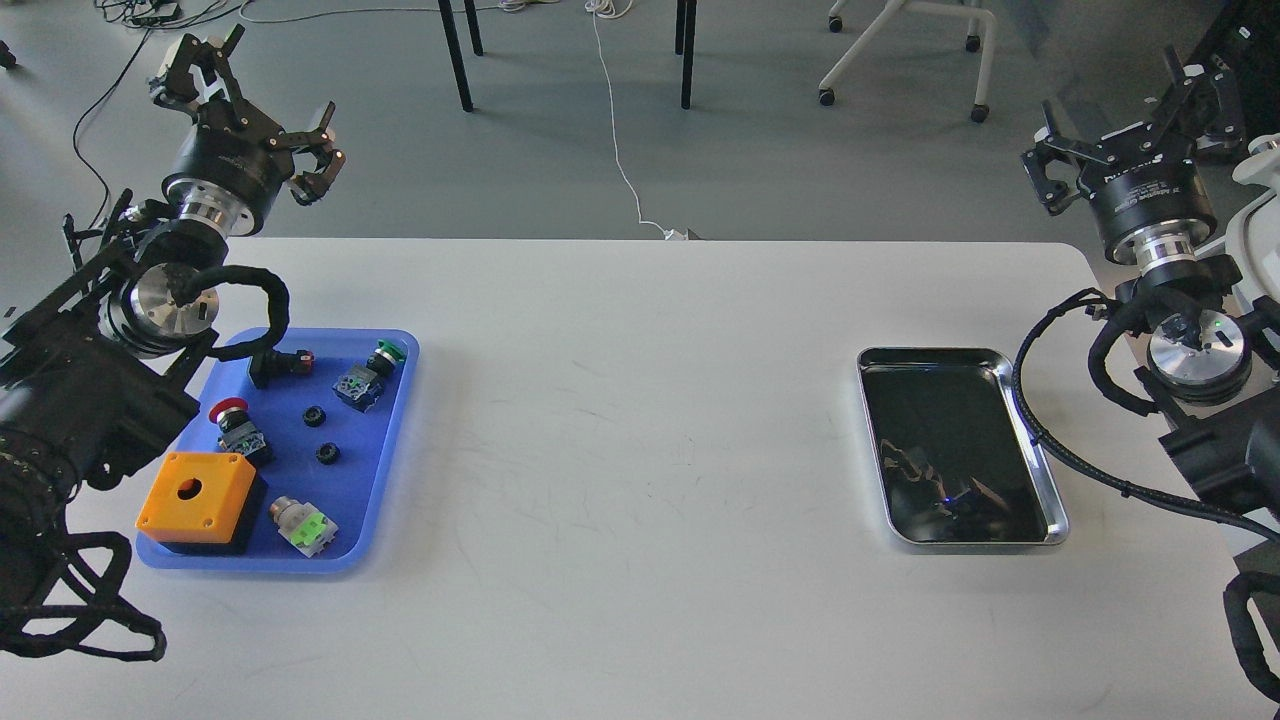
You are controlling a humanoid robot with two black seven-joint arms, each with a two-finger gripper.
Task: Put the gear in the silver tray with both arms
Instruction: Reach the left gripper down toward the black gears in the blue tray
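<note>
Black arms rise at both table (640,420) edges, wrists bent up. Left gripper (255,105) hangs past the back-left corner, fingers spread, holding nothing. Right gripper (1140,120) past the back-right corner, fingers also spread, empty. Silver tray (1055,515) sits near the right edge, bare. Blue tray (400,420) near the left edge holds small parts; two black rings (320,434) approx. mid-tray, too small to tell if gears.
</note>
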